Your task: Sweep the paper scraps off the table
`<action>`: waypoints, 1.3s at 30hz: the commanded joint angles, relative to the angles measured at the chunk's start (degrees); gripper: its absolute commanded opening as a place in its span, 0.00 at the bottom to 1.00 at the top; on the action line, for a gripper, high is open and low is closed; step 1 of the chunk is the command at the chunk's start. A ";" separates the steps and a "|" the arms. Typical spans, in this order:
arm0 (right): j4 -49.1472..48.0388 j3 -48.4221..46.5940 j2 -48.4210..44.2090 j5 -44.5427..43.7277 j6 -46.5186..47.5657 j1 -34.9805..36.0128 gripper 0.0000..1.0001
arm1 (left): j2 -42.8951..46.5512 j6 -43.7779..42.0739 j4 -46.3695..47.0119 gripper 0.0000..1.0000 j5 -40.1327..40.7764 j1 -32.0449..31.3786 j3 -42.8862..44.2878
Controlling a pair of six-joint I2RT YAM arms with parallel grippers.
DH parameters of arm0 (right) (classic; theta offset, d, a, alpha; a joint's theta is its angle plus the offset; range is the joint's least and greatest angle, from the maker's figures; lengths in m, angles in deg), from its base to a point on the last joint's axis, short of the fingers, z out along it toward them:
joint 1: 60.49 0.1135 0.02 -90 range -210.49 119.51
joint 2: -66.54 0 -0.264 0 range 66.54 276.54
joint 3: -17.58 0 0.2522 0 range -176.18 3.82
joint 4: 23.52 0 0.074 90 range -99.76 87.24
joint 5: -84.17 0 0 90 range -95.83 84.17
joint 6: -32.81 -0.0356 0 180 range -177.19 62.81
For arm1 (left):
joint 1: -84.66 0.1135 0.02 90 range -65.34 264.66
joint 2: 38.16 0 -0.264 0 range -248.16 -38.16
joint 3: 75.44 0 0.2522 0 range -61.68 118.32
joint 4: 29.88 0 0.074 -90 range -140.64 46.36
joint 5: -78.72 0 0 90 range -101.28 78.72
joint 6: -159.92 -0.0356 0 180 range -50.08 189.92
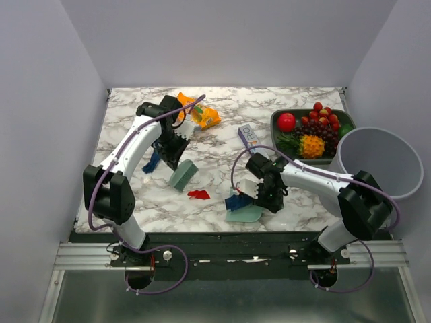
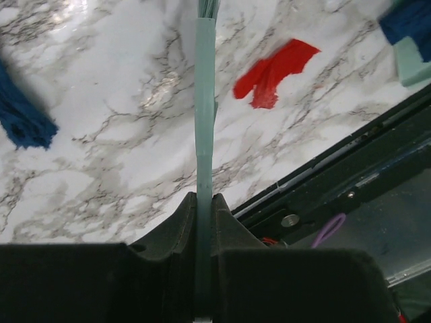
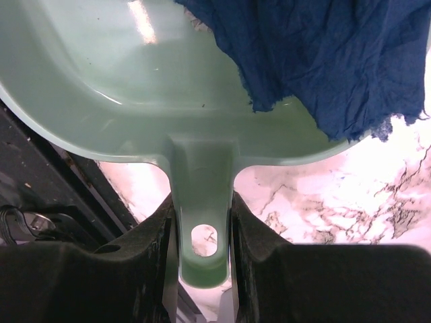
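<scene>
My left gripper (image 1: pixel 172 153) (image 2: pixel 205 202) is shut on the thin handle of a pale green brush (image 1: pixel 183 174) (image 2: pixel 205 101), whose head rests on the table (image 1: pixel 215 158). One red paper scrap (image 1: pixel 199 194) (image 2: pixel 275 73) lies just ahead of the brush, and a dark blue scrap (image 1: pixel 152 161) (image 2: pixel 23 118) lies to its left. My right gripper (image 1: pixel 266 193) (image 3: pixel 202 215) is shut on the handle of a pale green dustpan (image 1: pixel 245 214) (image 3: pixel 101 74) near the front edge. Another dark blue scrap (image 1: pixel 237 200) (image 3: pixel 330 54) lies in the pan and hangs over its lip.
An orange snack bag (image 1: pixel 200 112) lies at the back of the table. A small white and blue box (image 1: pixel 248 136) lies mid-table. At the right stands a dark tray (image 1: pixel 277 128) of fruit, and beside it a grey bin (image 1: pixel 380 161). The black front edge (image 1: pixel 202 232) is close to the dustpan.
</scene>
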 commanded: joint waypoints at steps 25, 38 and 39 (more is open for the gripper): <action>-8.29 -5.72 6.35 -0.42 -2.33 4.00 0.01 | -7.71 3.36 -4.30 0.00 -26.44 -1.34 8.57; -13.56 -4.84 -0.34 4.77 -8.57 4.08 0.00 | 0.65 3.80 9.76 0.00 -26.28 0.85 18.94; -13.65 -4.67 -0.51 4.68 -8.57 4.08 0.01 | 0.47 4.06 10.02 0.00 -25.40 1.29 19.03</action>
